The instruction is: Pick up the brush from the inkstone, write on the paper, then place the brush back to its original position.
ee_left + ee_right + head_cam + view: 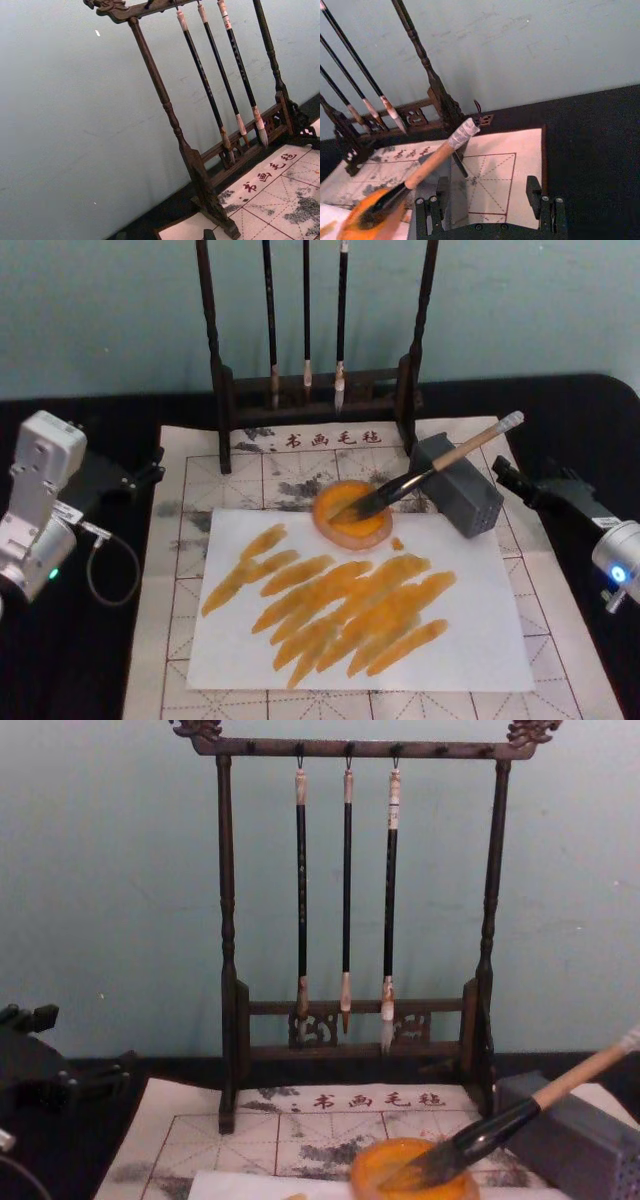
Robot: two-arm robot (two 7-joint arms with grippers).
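We see one brush (425, 475) lying slantwise, bristles down-left in the orange dish (351, 512), cap up-right over the grey block (460, 483). Three thin brushes (306, 315) hang behind; the paper (470, 630) carries orange strokes. Our right gripper (490, 212) stands spread and empty; the left gripper (150, 468) does too

Wooden brush rack (316, 380) holds three thin brushes (346, 900) behind gridded mat (180, 560)

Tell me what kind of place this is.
Likely a calligraphy practice desk: a brush stand with hanging brushes, a red-gridded felt mat, and a paper covered in orange strokes.

Brush rack (315, 380) walling the mat's far edge; grey block (457, 483) and propped brush (430, 473) crowding right approach
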